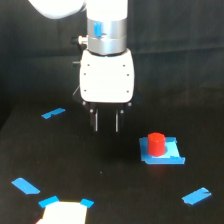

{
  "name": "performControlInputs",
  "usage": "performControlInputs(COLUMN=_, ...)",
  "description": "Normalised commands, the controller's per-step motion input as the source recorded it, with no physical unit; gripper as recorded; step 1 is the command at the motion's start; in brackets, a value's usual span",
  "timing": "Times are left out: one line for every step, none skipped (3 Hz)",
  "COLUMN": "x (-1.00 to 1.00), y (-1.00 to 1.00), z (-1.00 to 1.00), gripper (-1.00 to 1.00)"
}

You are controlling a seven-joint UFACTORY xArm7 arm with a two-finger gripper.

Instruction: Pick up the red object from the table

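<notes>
**Desk:** What is shown?

**Caption:** A white gripper (106,121) is seen hanging over the black desk (115,175), its two dark jaws spread a little apart with nothing held between them. The red object (156,144) is seen standing upright on a flat blue square patch (167,154), apart from the jaws, lower in the frame and toward the exterior view's right.

**Desk:** How is the red object expected to handle?

**Caption:** It is judged to be light and rigid, a small plain cylinder with smooth sides that may prove slippery. It is best taken across its round body, about midway up, so that it is squeezed evenly and not tipped off the patch. A knock from one jaw on the approach could well topple it. Its width is judged to be close to the gap now seen between the jaws, so little spare room is expected.

**Desk:** What is hidden or unclear?

**Caption:** The arm is cut off by the top edge. A pale, glaring shape (64,214), edged with blue tape, is cropped by the bottom edge and cannot be identified. Several blue tape strips (53,113) are scattered on the desk. The height of the jaw tips above the surface cannot be read from this single view, and the picture is soft throughout.
</notes>
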Motion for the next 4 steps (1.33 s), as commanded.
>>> performControlInputs(x=0.49, y=-0.37, z=1.00, gripper=-1.00)
performControlInputs(x=-0.15, y=1.00, z=0.39, gripper=-1.00)
performControlInputs(x=-1.00, y=1.00, z=-1.00, gripper=-1.00)
performControlInputs(x=-1.00, y=1.00, z=-0.84, gripper=-1.00)
